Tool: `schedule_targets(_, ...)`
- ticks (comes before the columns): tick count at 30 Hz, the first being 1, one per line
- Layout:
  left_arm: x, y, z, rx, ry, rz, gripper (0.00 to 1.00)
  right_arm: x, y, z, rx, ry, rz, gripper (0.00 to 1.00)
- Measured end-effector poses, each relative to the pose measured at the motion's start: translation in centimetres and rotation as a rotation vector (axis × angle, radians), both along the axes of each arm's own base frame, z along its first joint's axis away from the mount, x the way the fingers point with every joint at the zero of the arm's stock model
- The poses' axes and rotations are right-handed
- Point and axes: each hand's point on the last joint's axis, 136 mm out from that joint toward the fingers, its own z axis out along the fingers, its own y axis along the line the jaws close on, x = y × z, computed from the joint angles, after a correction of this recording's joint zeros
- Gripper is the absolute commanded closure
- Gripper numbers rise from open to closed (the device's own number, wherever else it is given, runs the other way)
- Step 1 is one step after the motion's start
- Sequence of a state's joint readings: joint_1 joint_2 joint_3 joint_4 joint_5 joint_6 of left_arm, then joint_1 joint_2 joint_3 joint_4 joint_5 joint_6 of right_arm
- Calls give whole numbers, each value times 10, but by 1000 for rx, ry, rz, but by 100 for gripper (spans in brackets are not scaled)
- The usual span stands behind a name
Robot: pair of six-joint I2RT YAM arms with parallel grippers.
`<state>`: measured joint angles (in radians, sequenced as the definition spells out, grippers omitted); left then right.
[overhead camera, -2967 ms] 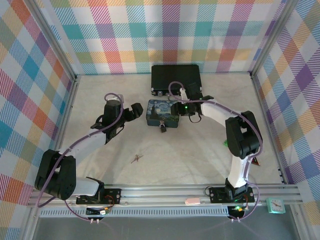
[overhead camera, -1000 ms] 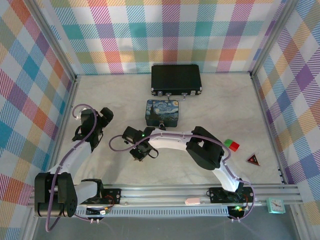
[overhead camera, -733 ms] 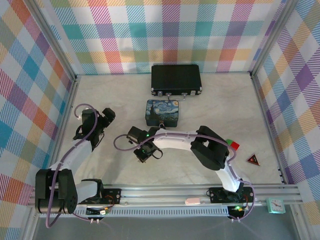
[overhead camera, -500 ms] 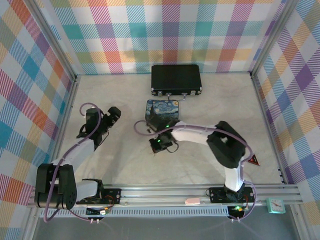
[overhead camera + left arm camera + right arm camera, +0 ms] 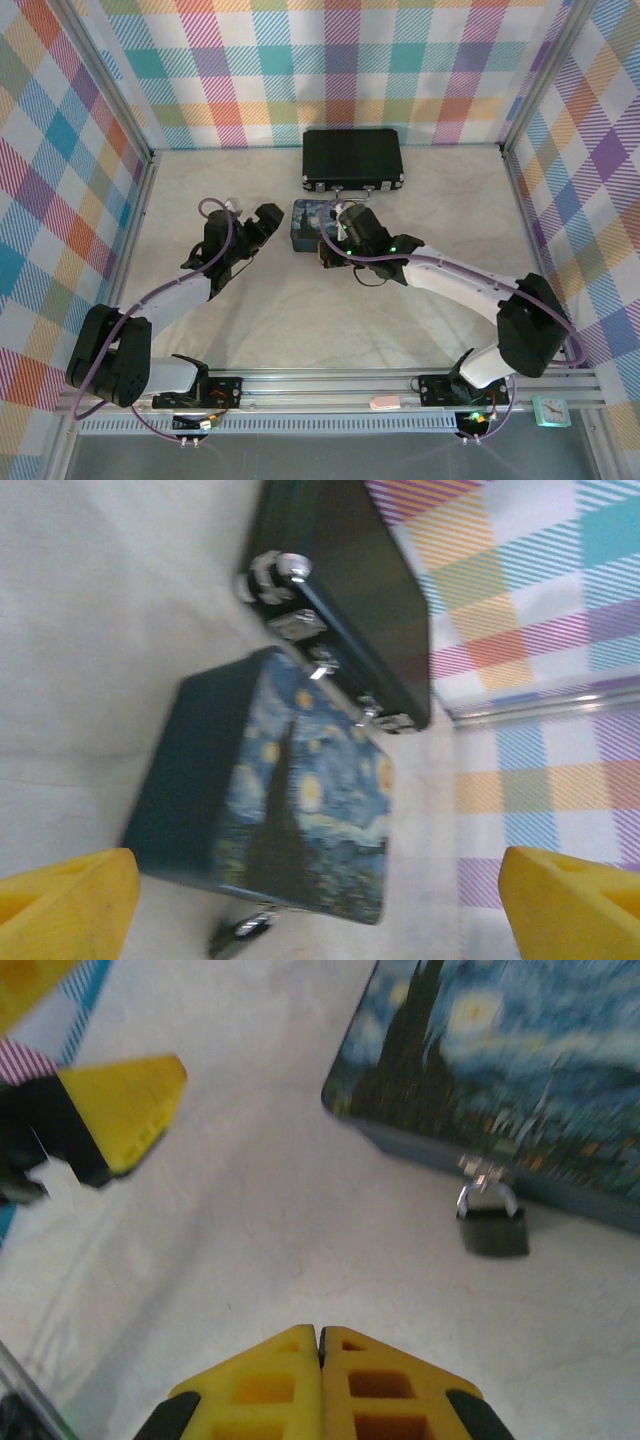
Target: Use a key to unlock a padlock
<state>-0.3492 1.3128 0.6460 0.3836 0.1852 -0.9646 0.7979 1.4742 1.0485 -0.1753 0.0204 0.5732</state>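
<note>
One blurred padlock, partly beyond left wrist view's edge

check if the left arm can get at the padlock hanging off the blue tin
Probably yes: the left gripper is open beside the tin, with bare table up to the padlock, though the right gripper hovers close.

Pale table, black briefcase, blue tin, small padlock

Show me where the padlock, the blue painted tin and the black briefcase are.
padlock (image 5: 493,1233): right wrist view, on its dark body.
blue painted tin (image 5: 300,820): left wrist view, on the painted lid.
black briefcase (image 5: 352,155): top external view, on the lid's middle.
</note>
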Motion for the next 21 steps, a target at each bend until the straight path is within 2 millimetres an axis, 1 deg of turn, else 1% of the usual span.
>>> schedule_targets(2, 1, -12, 9, -50, -19, -17, 11, 11, -4, 11, 24, -43, -38, 100)
schedule_targets(5, 1, -26, 16, -109, -34, -37, 13, 24, -8, 19, 47, -77, -84, 100)
schedule_targets(10, -1, -50, 21, -177, -34, -86, 13, 38, -12, 30, 94, -104, -123, 100)
schedule_targets(13, -1, -56, 24, -191, -38, -101, 12, 38, -14, 28, 99, -88, -127, 100)
schedule_targets(15, -1, -56, 23, -182, -40, -104, 10, 34, -15, 20, 89, -62, -118, 100)
schedule_targets(16, -1, -56, 22, -172, -37, -103, 10, 30, -17, 12, 77, -41, -114, 100)
schedule_targets(18, -1, -56, 20, -150, -28, -106, 10, 18, -24, -11, 38, 18, -103, 100)
schedule_targets(21, 1, -55, 18, -117, -21, -105, 9, -7, -36, -55, -25, 139, -84, 100)
